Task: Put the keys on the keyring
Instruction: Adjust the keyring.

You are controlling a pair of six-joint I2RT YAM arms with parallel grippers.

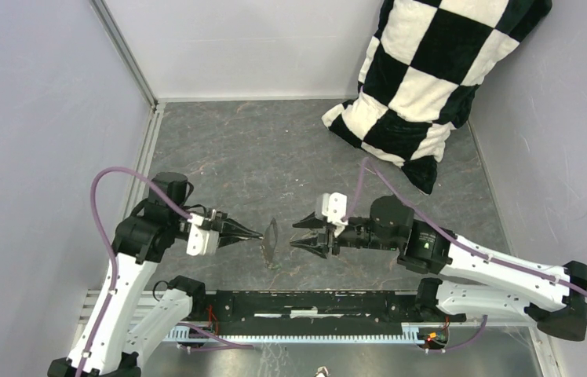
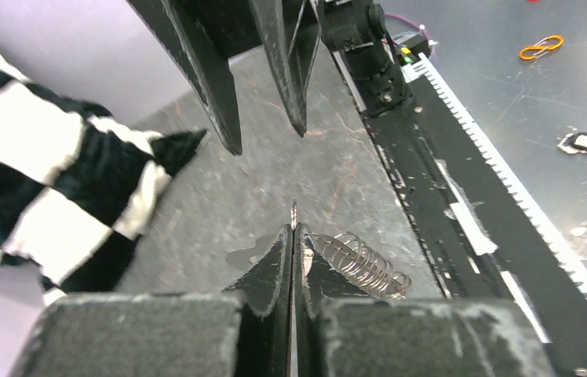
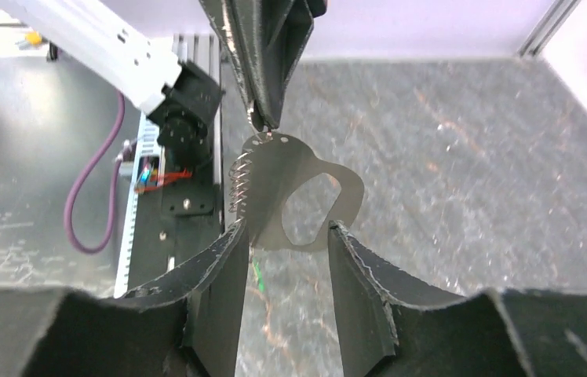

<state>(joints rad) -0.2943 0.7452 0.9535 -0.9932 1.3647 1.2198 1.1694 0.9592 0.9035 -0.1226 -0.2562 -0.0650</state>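
Observation:
The keyring [image 1: 271, 242] is a flat grey metal loop with a wire coil on it. My left gripper [image 1: 260, 236] is shut on its top edge and holds it upright above the table. In the left wrist view part of its flat side [image 2: 293, 212] and the coil [image 2: 361, 263] show past the closed gripper [image 2: 293, 232]. My right gripper [image 1: 297, 234] is open and empty, facing the keyring from the right. In the right wrist view the keyring [image 3: 275, 181] hangs just beyond the open gripper [image 3: 286, 236]. A small green sliver [image 3: 258, 276], perhaps the green key, shows below it. The red key is out of view.
A black-and-white checkered pillow [image 1: 424, 86] leans in the back right corner and also shows in the left wrist view [image 2: 39, 173]. Grey walls close the left, back and right sides. A black rail [image 1: 314, 302] runs along the near edge between the arm bases.

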